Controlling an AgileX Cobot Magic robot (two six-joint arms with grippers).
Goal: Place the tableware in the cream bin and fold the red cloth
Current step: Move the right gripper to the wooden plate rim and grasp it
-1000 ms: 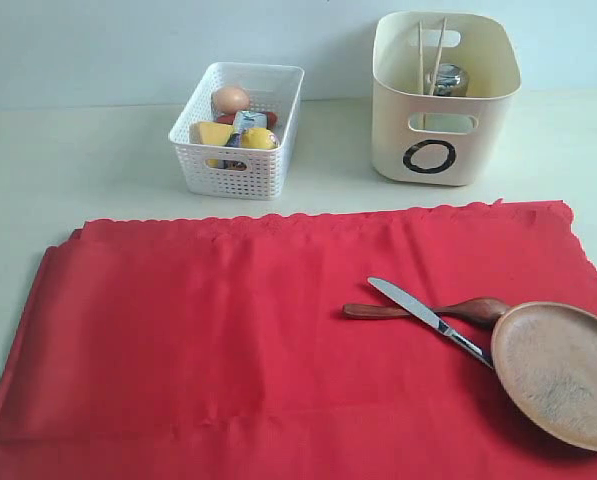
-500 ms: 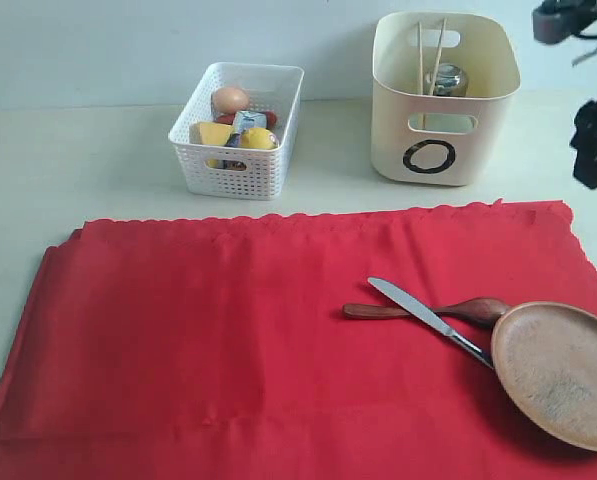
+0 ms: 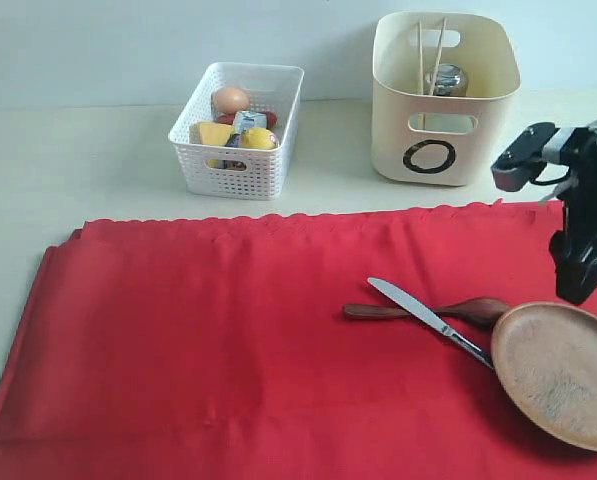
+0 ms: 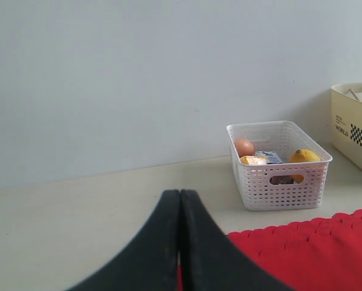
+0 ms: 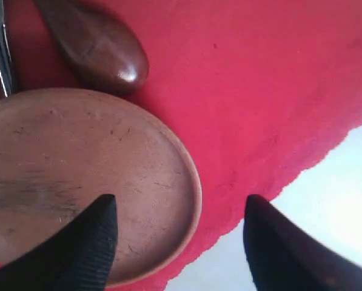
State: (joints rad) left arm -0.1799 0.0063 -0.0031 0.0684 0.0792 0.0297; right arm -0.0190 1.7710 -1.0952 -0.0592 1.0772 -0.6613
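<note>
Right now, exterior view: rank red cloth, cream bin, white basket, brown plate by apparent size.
1. red cloth, by far largest.
2. cream bin.
3. white basket and brown plate: look alike; plate is nearer the camera and cropped at the edge, so unranked.

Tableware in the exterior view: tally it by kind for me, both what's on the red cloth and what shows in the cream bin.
1 round brown plate, on the red cloth
1 metal knife, on the cloth
1 dark wooden spoon, on the cloth, under the knife
2 wooden chopsticks, in the cream bin
1 steel cup, in the bin
Total: 6 pieces, 3 on the cloth and 3 in the bin.
</note>
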